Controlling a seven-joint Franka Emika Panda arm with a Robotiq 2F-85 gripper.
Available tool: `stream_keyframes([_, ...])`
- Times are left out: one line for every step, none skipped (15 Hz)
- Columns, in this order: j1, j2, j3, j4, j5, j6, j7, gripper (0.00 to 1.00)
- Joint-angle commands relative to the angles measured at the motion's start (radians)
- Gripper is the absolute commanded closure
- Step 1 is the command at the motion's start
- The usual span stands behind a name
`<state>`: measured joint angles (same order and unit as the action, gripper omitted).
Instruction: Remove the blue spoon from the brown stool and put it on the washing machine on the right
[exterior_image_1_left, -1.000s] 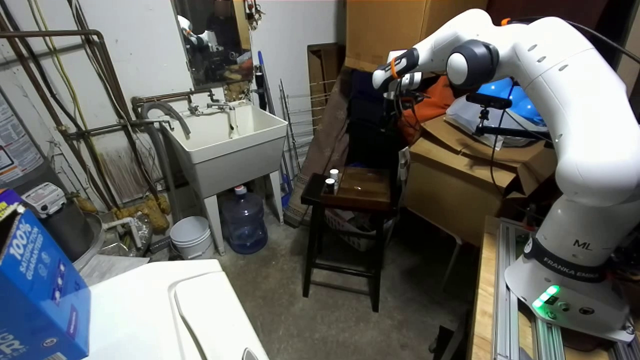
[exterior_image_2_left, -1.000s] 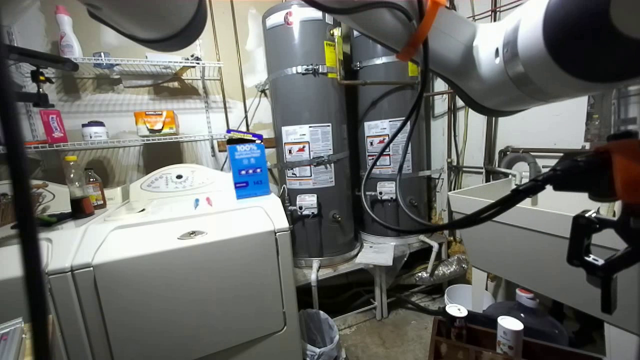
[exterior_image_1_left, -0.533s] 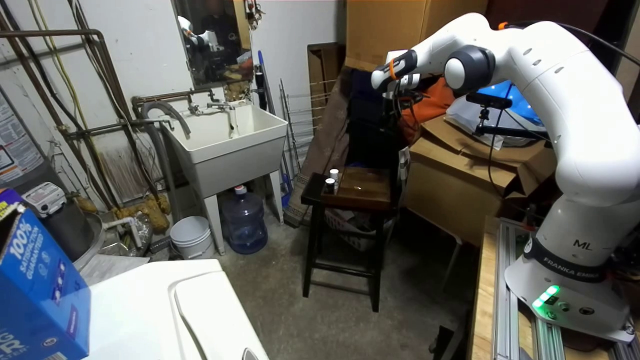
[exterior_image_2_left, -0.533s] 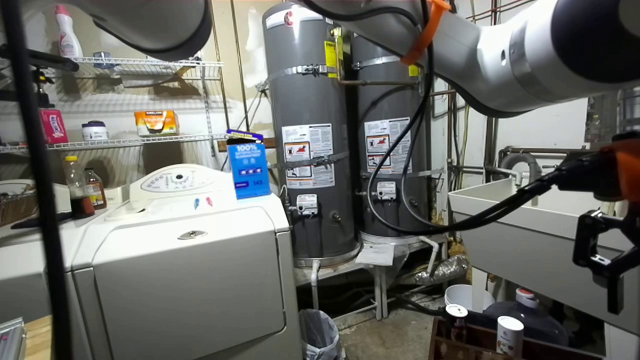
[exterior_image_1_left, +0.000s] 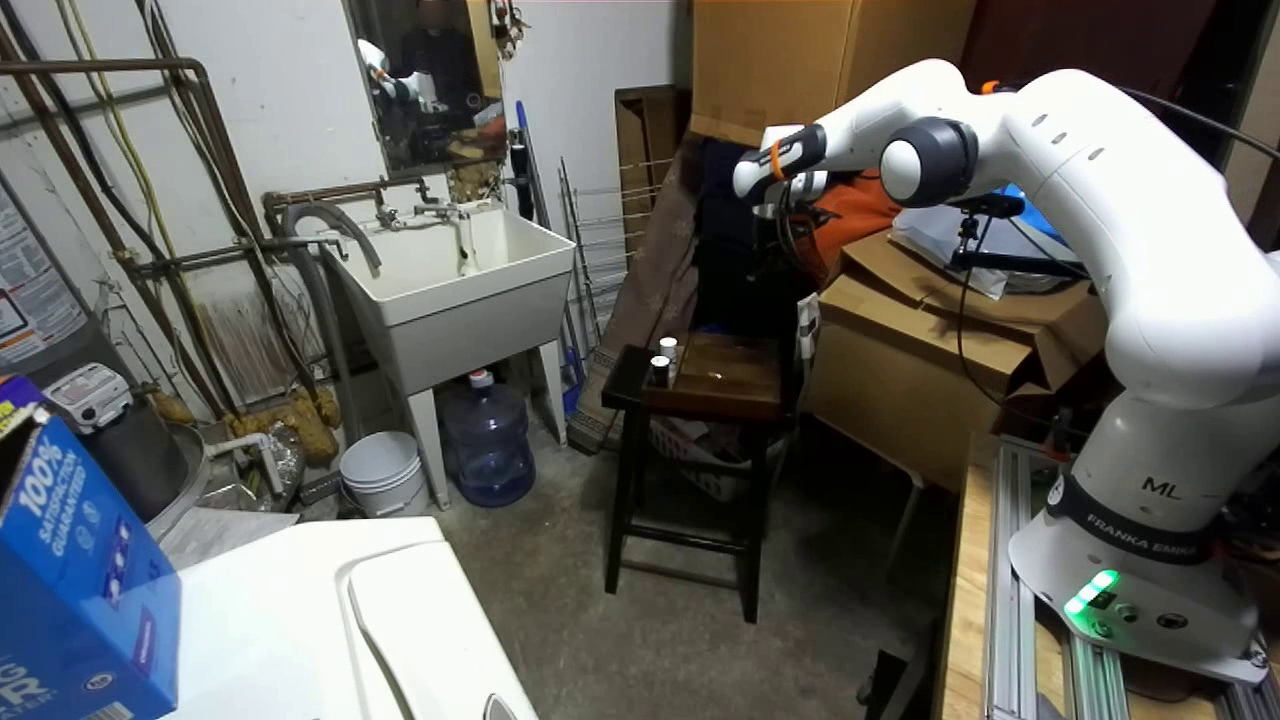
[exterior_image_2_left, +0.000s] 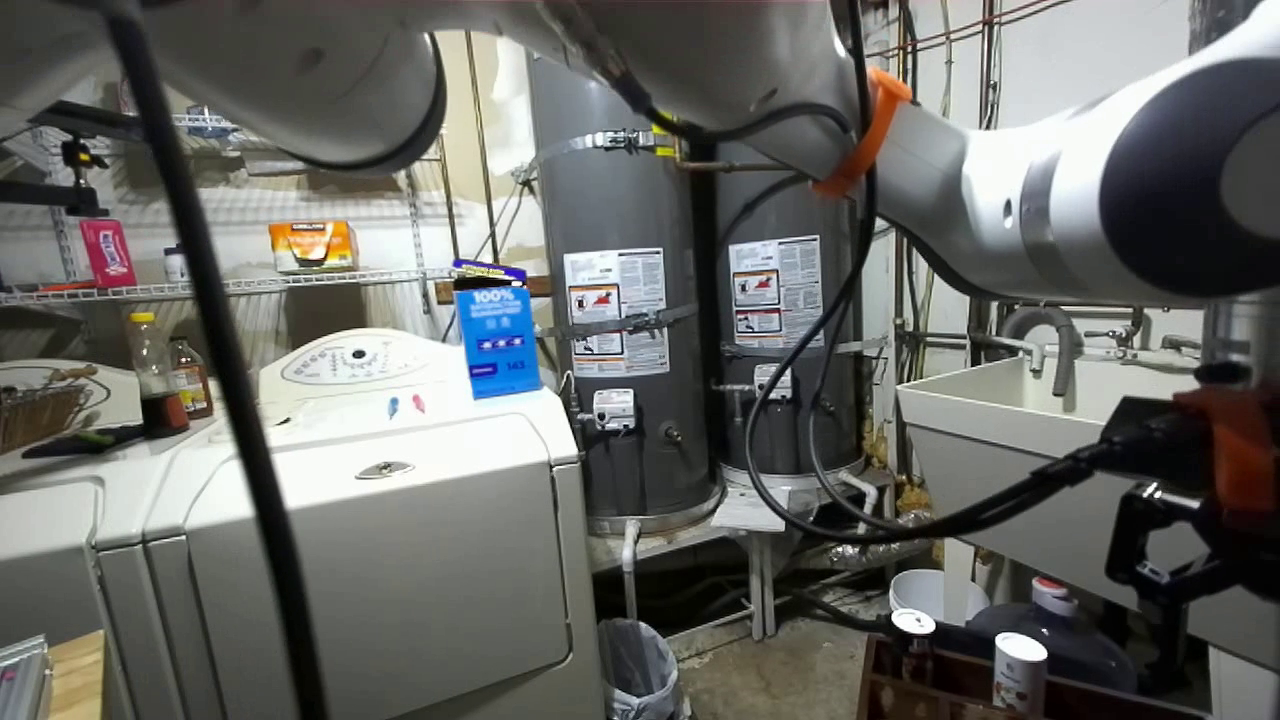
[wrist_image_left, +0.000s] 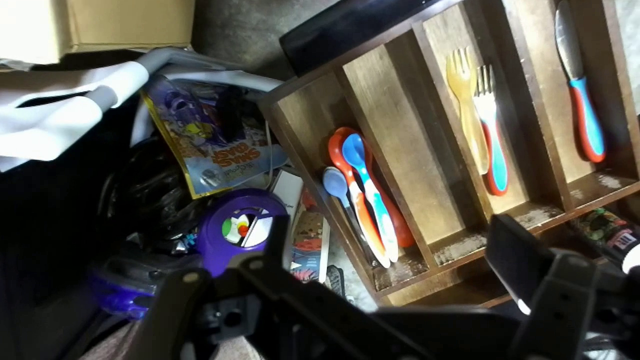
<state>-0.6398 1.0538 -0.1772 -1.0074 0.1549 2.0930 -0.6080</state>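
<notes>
Wooden tray (wrist_image_left: 400, 125), blue and red spoons (wrist_image_left: 372, 197), forks (wrist_image_left: 468, 112), knife (wrist_image_left: 587, 115) in separate compartments (wrist_image_left: 306, 111), claw (wrist_image_left: 389, 240) spread wide

2 forks (wrist_image_left: 468, 111) and 1 knife (wrist_image_left: 581, 91) lie in a wooden tray (wrist_image_left: 405, 142); outside it, perhaps a black helmet (wrist_image_left: 145, 187).

I see the blue spoon (wrist_image_left: 335, 183), which is pale and has a thin handle, lying aslant in an end compartment of the wooden tray (wrist_image_left: 415, 165) upon the brown stool (exterior_image_1_left: 627, 372). The stool stands upright; the white washing machine (exterior_image_1_left: 270, 620) stands apart from it.
</notes>
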Motion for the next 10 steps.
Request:
stream_keyframes([-0.039, 0.174, 0.047, 0.236, 0.037, -0.093, 0.01, 0.0])
stream_keyframes([-0.043, 0.213, 0.057, 0.276, 0.04, -0.113, 0.019, 0.0])
stream_keyframes([-0.051, 0.242, 0.058, 0.315, 0.043, -0.144, 0.047, 0.0])
stream_keyframes([-0.026, 0.142, 0.042, 0.154, 0.018, -0.07, 0.017, 0.0])
stream_keyframes([-0.026, 0.163, 0.042, 0.171, 0.018, -0.072, 0.02, 0.0])
stream_keyframes([-0.027, 0.168, 0.042, 0.171, 0.018, -0.068, 0.02, 0.0])
stream_keyframes([-0.027, 0.166, 0.042, 0.171, 0.018, -0.067, 0.02, 0.0])
stream_keyframes([-0.026, 0.164, 0.041, 0.171, 0.018, -0.067, 0.02, 0.0])
stream_keyframes([-0.026, 0.162, 0.041, 0.171, 0.018, -0.067, 0.02, 0.0])
stream_keyframes([-0.03, 0.187, 0.046, 0.204, 0.021, -0.095, 0.022, 0.0])
